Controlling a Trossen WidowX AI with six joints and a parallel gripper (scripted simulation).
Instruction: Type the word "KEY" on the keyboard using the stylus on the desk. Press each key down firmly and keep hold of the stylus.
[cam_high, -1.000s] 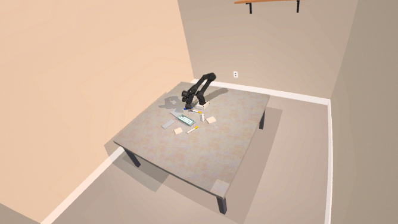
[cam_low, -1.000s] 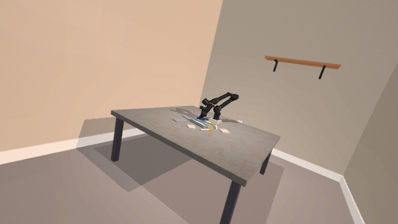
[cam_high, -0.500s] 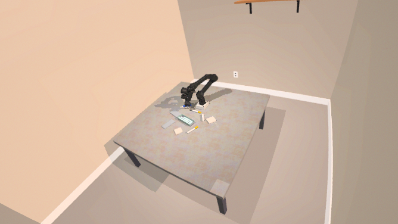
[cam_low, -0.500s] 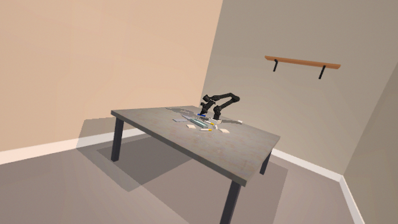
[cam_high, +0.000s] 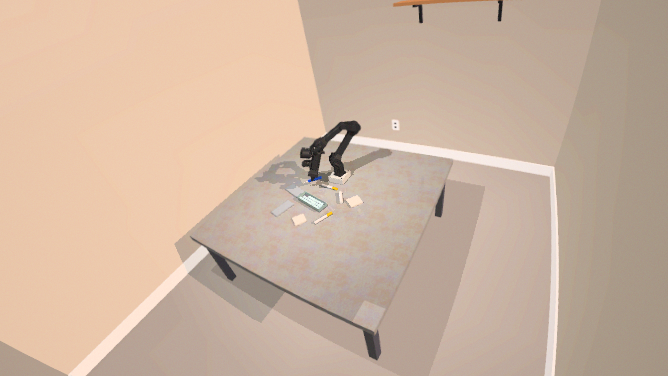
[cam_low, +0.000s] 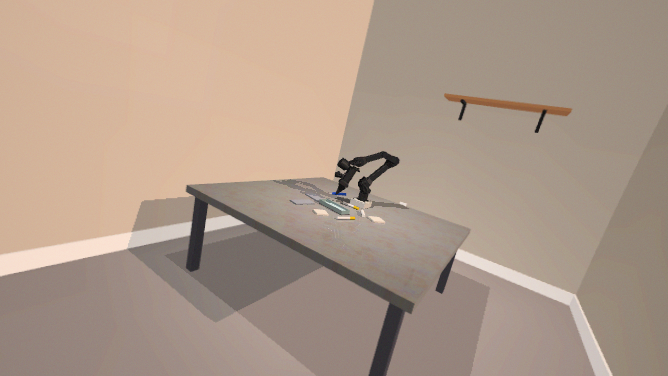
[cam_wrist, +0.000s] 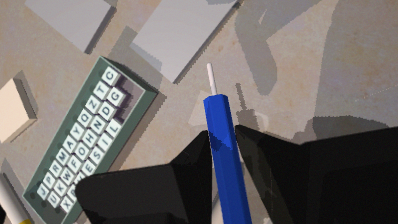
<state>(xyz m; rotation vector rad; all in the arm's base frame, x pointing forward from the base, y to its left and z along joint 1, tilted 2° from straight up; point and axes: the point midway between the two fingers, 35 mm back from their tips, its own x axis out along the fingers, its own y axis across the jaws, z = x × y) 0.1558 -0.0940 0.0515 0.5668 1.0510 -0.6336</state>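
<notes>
In the wrist view the gripper (cam_wrist: 223, 145) is clamped on the blue stylus (cam_wrist: 224, 150), its black fingers pressed to either side of the shaft and the white tip (cam_wrist: 212, 78) pointing out over the table (cam_wrist: 310, 45). To the left of the stylus lies the green keyboard (cam_wrist: 82, 145), apart from the tip, with a tan block (cam_wrist: 12, 107) beside it. Beyond them lie two grey slabs (cam_wrist: 182, 30).
</notes>
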